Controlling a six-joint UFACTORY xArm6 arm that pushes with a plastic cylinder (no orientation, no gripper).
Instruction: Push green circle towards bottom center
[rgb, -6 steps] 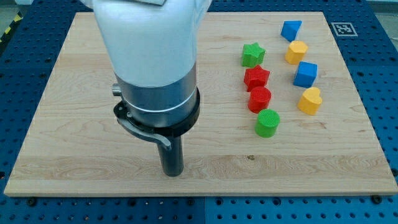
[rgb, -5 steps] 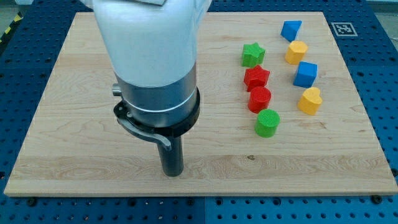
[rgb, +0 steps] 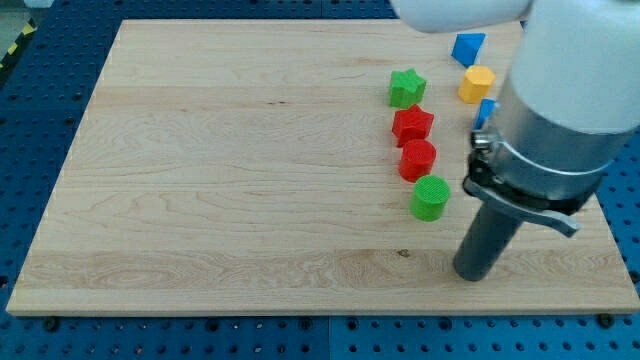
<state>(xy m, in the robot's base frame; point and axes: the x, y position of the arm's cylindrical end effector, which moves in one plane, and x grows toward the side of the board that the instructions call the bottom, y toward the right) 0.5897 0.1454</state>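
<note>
Tip: our tip (rgb: 473, 274) sits lower right of the green circle (rgb: 430, 197), apart; no jaws here, only a bare rod.
Approach: we'd circle above it, then push down-left.

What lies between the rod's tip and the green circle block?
Nothing: in the camera view, only bare wooden board separates my tip from the green circle block, up-left of it.

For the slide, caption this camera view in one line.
My tip rests below and right of the green circle, apart from it, on the wooden board.
</note>
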